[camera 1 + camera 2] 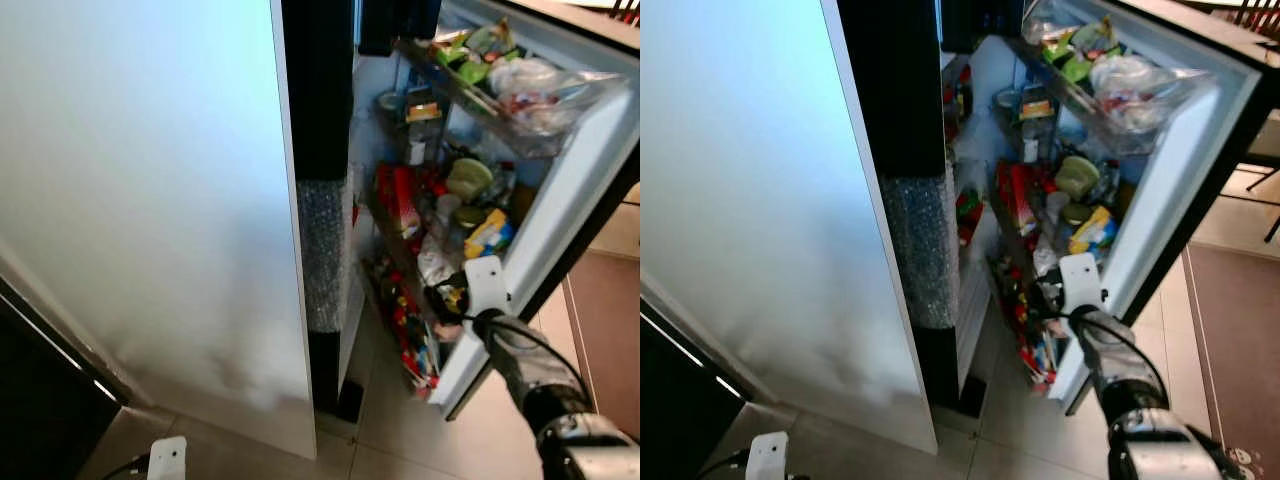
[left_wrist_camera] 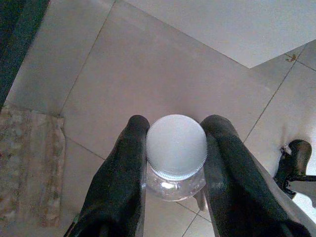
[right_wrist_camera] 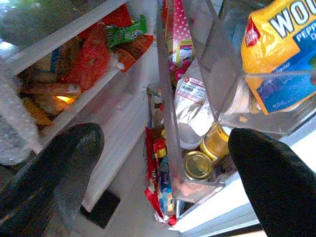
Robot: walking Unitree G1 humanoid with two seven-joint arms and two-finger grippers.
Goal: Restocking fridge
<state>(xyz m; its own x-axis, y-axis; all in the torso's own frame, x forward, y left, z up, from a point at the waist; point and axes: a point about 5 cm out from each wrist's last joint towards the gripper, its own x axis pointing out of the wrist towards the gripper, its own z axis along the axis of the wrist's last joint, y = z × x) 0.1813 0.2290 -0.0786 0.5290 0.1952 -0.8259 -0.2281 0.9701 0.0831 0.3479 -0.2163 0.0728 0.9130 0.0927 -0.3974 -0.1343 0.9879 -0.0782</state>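
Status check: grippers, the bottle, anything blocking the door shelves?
Left gripper shut on white-capped clear bottle, low over floor tiles. Right gripper open at fridge door. Door bins packed with jars and packets.

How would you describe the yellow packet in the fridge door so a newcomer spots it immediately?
Start at the open white fridge door with its clear plastic shelves. On the middle shelf, just above the right end effector, sits the yellow packet with a blue lower label. Its bright yellow and large white lettering separate it from the gold-lidded glass jars below.
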